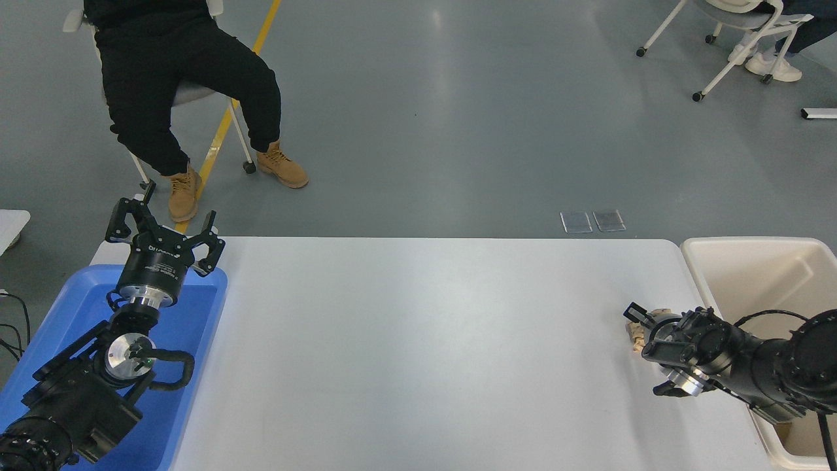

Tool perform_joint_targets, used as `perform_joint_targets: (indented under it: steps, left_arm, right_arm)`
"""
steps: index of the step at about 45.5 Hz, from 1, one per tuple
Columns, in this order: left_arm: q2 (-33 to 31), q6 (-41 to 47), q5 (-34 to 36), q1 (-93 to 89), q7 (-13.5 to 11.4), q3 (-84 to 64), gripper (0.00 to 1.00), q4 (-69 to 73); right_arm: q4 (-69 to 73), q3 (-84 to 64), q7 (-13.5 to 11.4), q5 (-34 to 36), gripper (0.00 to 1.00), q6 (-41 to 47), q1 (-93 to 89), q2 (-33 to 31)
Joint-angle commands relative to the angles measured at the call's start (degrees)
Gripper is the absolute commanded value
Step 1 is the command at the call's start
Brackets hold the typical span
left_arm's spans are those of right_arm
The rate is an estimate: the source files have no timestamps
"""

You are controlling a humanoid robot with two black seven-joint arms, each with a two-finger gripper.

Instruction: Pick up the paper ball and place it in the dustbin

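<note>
R gripper (644, 350) sits low over the white table (418, 340) near its R end, arm coming in from the R edge across the dustbin (732, 261). Fingers spread apart: one black fingertip (633, 313) on the far side, the other (662, 390) on the near side, w/ the paper ball (637, 335) in the gap btwn them. Ball is mostly hidden behind the gripper body; only a tan crumpled bit shows just beside the far fingertip, at the gripper's L front. Can't tell if either finger actually touches it. Ball looks to be resting on the table, not lifted.

Dustbin is right behind the gripper's wrist, off the table's R edge, rim touching or just beside the table edge; arm partly covers its near wall.

L gripper (163, 229) is well apart from all that, parked at the table's far L corner, fingers splayed open, holding nothing, above the far end of a blue tray (196, 314).

Beyond the L gripper a person (170, 85) in black w/ tan boots sits on a chair. Far R top, another chair (739, 33).
</note>
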Motion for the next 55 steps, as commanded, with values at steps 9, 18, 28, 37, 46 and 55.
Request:
perform_joint_targets:
  steps: [9, 18, 28, 37, 46, 55]
  left_arm:
    - [0.0, -0.1, 0.0, 0.0, 0.0, 0.0, 0.99, 0.0]
    - [0.0, -0.2, 0.0, 0.0, 0.0, 0.0, 0.99, 0.0]
    - [0.0, -0.1, 0.0, 0.0, 0.0, 0.0, 0.99, 0.0]
    - [0.0, -0.1, 0.0, 0.0, 0.0, 0.0, 0.99, 0.0]
    - [0.0, -0.1, 0.0, 0.0, 0.0, 0.0, 0.99, 0.0]
    - [0.0, -0.1, 0.0, 0.1, 0.0, 0.0, 0.99, 0.0]
  right_arm:
    - [12.7, -0.9, 0.1, -5.5, 0.04, 1.2, 11.4, -7.3]
    - [22.5, -5.3, 0.0, -6.6, 0.04, 7.2, 24.5, -12.4]
    - [25.2, -5.7, 0.0, -6.6, 0.04, 25.7, 37.8, -17.5]
    - [25.2, -5.7, -0.3, -6.7, 0.04, 36.7, 46.1, -21.0]
    - [25.2, -5.7, -0.5, -8.3, 0.05, 43.4, 52.6, -23.5]
    - [25.4, -5.7, -0.5, -8.7, 0.04, 46.3, 56.9, -26.1]
